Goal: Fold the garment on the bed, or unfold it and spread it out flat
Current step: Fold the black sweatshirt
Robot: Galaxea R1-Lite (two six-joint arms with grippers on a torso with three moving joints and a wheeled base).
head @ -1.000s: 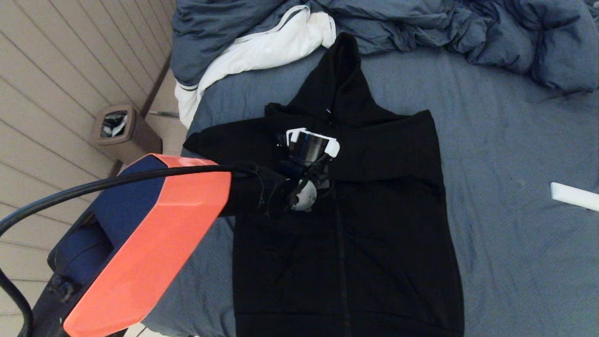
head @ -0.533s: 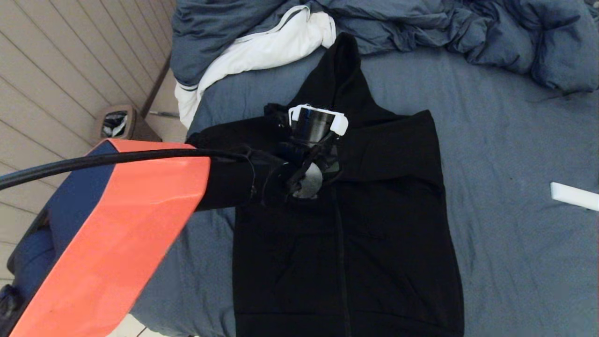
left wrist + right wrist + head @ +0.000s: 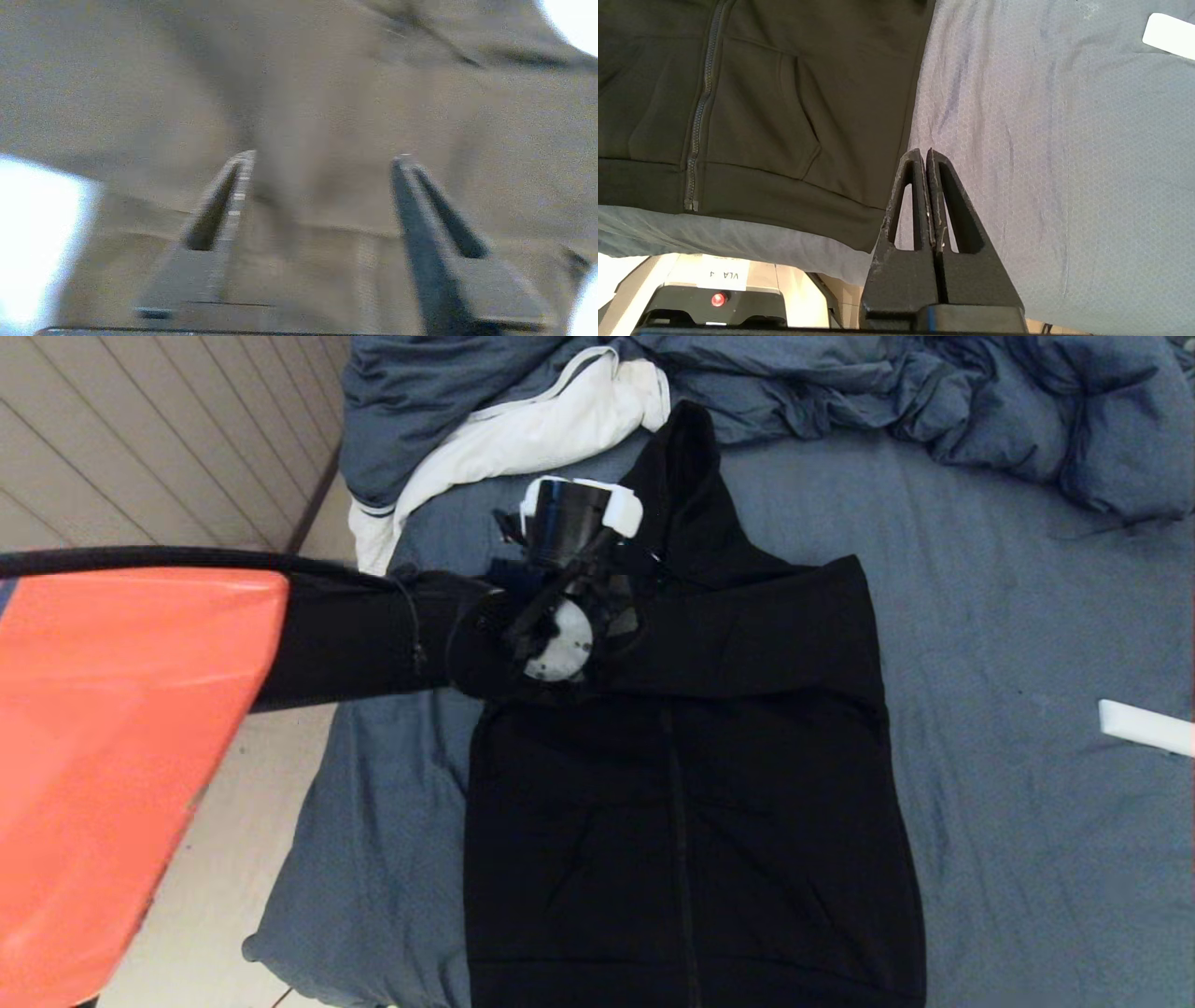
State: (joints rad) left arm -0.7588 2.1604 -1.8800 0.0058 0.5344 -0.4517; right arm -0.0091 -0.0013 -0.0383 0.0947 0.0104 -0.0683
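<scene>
The garment [image 3: 728, 756], a black zip hoodie, lies front up on the bed [image 3: 1027, 616] with one sleeve folded across the chest and its hood pointing to the far side. My left hand [image 3: 571, 537] hovers over the hoodie's upper left, beside the hood; its fingers are hidden under the wrist there. In the left wrist view the left gripper [image 3: 322, 158] is open over blurred dark fabric, with nothing clearly between the fingers. My right gripper [image 3: 923, 151] is shut and empty. It hangs over the sheet [image 3: 1041, 140] next to the hoodie's ribbed hem corner [image 3: 850, 219].
A crumpled blue-grey duvet [image 3: 934, 392] with white lining [image 3: 532, 429] lies along the far side of the bed. A flat white object [image 3: 1144, 726] rests on the sheet at the right. The floor [image 3: 233, 877] lies past the bed's left edge.
My left arm has swung from the hoodie's chest up and left to beside the hood. The hoodie itself lies as before. The right arm has kept still.
</scene>
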